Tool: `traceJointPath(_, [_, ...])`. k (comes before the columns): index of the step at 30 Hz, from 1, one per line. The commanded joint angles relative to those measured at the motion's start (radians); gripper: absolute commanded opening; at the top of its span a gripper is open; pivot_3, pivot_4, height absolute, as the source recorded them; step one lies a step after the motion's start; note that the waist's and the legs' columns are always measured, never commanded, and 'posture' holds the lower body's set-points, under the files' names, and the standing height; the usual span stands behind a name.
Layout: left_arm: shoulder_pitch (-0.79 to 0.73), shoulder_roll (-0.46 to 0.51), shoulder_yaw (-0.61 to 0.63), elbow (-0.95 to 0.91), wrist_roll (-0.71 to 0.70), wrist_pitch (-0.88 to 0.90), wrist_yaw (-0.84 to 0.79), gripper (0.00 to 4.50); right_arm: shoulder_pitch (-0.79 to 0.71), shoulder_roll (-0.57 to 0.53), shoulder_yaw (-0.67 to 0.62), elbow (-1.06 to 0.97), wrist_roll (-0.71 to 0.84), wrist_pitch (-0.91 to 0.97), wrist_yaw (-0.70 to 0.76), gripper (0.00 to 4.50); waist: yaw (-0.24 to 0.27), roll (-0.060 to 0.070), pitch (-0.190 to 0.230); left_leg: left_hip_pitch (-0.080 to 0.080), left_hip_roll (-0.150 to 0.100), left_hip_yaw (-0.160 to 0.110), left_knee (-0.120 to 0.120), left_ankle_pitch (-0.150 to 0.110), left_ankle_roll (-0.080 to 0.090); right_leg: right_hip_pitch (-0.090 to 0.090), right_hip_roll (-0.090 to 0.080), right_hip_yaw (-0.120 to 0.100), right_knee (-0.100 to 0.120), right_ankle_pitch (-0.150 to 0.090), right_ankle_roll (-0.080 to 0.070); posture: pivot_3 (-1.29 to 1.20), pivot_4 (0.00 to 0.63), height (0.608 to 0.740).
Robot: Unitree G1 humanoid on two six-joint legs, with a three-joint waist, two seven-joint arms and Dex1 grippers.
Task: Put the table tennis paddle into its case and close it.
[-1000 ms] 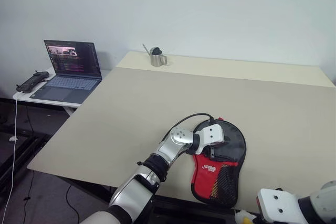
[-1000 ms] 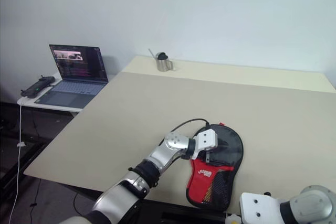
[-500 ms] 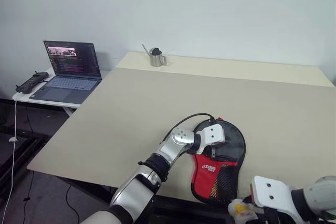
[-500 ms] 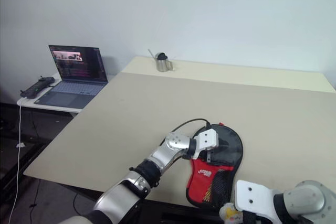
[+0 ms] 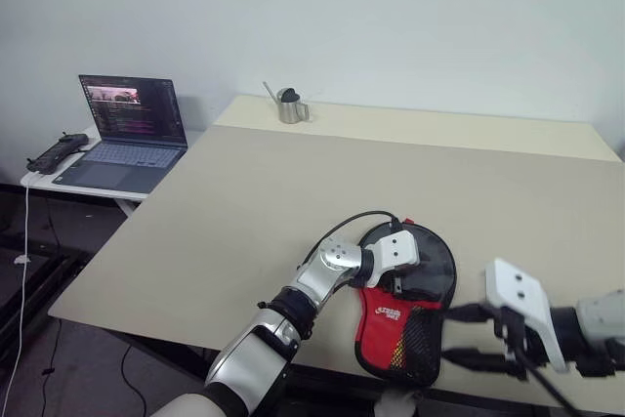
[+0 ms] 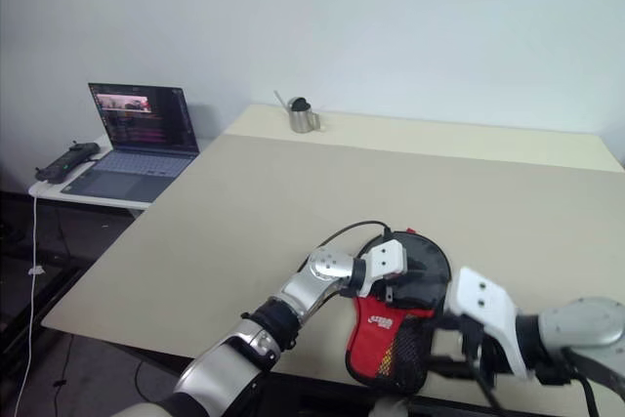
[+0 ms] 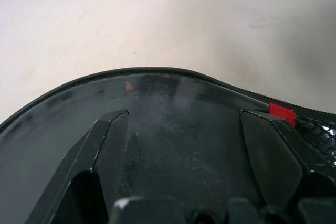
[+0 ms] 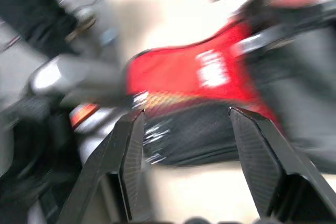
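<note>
Left eye view: left gripper [image 5: 408,278] atop case [image 5: 410,319], right gripper [image 5: 469,336] beside it, jaws of both apart.

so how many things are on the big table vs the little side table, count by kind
case: 1, on the big table
metal watering can: 1, on the big table
laptop: 1, on the side table
black handheld device: 1, on the side table
total: 4

White logo on case [image 5: 408,314], lettering unreadable
</note>
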Motion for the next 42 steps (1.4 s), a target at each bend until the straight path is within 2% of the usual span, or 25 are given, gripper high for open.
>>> traceJointPath(1, [0.058, 0.049, 0.023, -0.078, -0.011, 0.045, -0.01, 3.65, -0.082, 0.062, 0.036, 0.126, -0.097, -0.108, -0.063, 2.79, -0.002, 0.0, 0.0, 0.0, 0.0, 0.0, -0.001, 0.0, 0.0, -0.001, 0.0, 0.0, 0.0, 0.0, 0.0, 0.0, 0.15, 0.74])
traceJointPath(4, [0.121, 0.117, 0.066, -0.248, -0.065, 0.111, -0.037, 3.65, -0.129, 0.123, 0.07, 0.222, -0.196, -0.24, -0.083, 2.79, -0.016, -0.001, 0.001, -0.002, 0.0, 0.002, -0.003, 0.0, 0.0, -0.006, 0.0, 0.003, 0.002, 0.003, -0.005, 0.0, 0.15, 0.74])
traceJointPath(11, [0.292, 0.294, 0.207, -0.7, -0.228, 0.367, -0.03, 3.65, -0.209, 0.195, 0.179, 0.433, -0.294, -0.457, 0.043, 2.79, -0.032, 0.002, 0.004, -0.001, 0.001, 0.003, -0.012, 0.001, 0.0, -0.011, 0.003, 0.004, 0.007, 0.001, -0.009, 0.0, 0.15, 0.74])
traceJointPath(15, [0.36, 0.369, 0.276, -0.85, -0.295, 0.492, 0.002, 3.65, -0.269, 0.229, 0.206, 0.551, -0.326, -0.531, 0.1, 2.79, -0.032, 0.004, 0.007, -0.001, 0.001, 0.003, -0.012, 0.001, -0.001, -0.011, 0.003, 0.004, 0.008, 0.0, -0.009, 0.0, 0.15, 0.74])
traceJointPath(19, [0.468, 0.465, 0.414, -0.982, -0.36, 0.564, 0.051, 3.65, -0.385, 0.277, 0.231, 0.742, -0.373, -0.625, 0.14, 2.79, -0.034, 0.005, 0.009, 0.0, 0.001, 0.004, -0.011, 0.001, 0.0, -0.011, 0.003, 0.004, 0.008, 0.001, -0.009, 0.0, 0.15, 0.74])
traceJointPath(22, [0.545, 0.502, 0.484, -1.074, -0.383, 0.606, 0.117, 3.65, -0.475, 0.302, 0.245, 0.917, -0.426, -0.719, 0.172, 2.79, -0.042, 0.005, 0.014, 0.001, 0.001, 0.004, -0.012, 0.001, -0.001, -0.011, 0.001, 0.004, 0.008, 0.001, -0.009, 0.0, 0.15, 0.74])
traceJointPath(29, [0.633, 0.527, 0.54, -1.167, -0.359, 0.615, 0.248, 3.65, -0.603, 0.304, 0.249, 1.188, -0.5, -0.83, 0.237, 2.79, -0.03, 0.004, 0.019, 0.0, 0.0, 0.005, -0.012, 0.001, -0.001, -0.011, 0.001, 0.005, 0.007, 0.0, -0.01, 0.0, 0.15, 0.74])
traceJointPath(32, [0.619, 0.527, 0.512, -1.163, -0.344, 0.616, 0.282, 3.65, -0.65, 0.287, 0.235, 1.294, -0.521, -0.871, 0.258, 2.79, -0.029, 0.004, 0.019, 0.0, 0.0, 0.005, -0.012, 0.001, -0.001, -0.011, 0.0, 0.005, 0.008, 0.0, -0.01, 0.0, 0.15, 0.74])
traceJointPath(37, [0.588, 0.551, 0.447, -1.088, -0.319, 0.558, 0.247, 3.65, -0.642, 0.257, 0.228, 1.305, -0.535, -0.877, 0.285, 2.79, -0.029, 0.005, 0.02, 0.0, 0.001, 0.005, -0.012, 0.001, -0.001, -0.012, 0.0, 0.005, 0.008, 0.0, -0.01, 0.0, 0.15, 0.74])
traceJointPath(42, [0.563, 0.533, 0.409, -1.015, -0.319, 0.514, 0.236, 3.65, -0.561, 0.224, 0.206, 1.178, -0.516, -0.805, 0.28, 2.79, -0.028, 0.005, 0.02, 0.0, 0.0, 0.005, -0.013, 0.001, -0.001, -0.012, 0.0, 0.005, 0.008, 0.0, -0.01, 0.0, 0.15, 0.74])
